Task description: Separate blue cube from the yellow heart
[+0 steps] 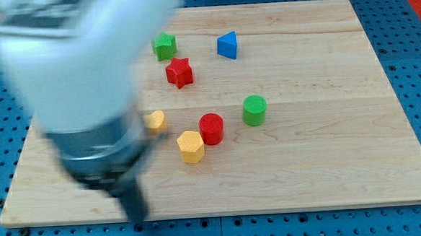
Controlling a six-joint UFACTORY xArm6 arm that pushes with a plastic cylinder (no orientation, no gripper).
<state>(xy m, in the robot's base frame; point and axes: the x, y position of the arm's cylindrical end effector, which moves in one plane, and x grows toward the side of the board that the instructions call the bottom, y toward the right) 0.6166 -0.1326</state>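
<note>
The yellow heart [157, 121] lies left of the board's middle, half hidden behind my blurred arm. No blue cube shows; the arm's large body covers the left part of the board. The only blue block in sight is a triangular one [227, 45] near the view's top. My tip [138, 219] is near the board's bottom edge at the left, below and left of the yellow heart and well apart from it.
A green star-like block [165, 45] and a red star [180, 72] lie at the top middle. A green cylinder [254, 110], a red cylinder [211, 128] and a yellow hexagon [190, 146] lie near the middle. The wooden board [341, 125] rests on a blue pegboard.
</note>
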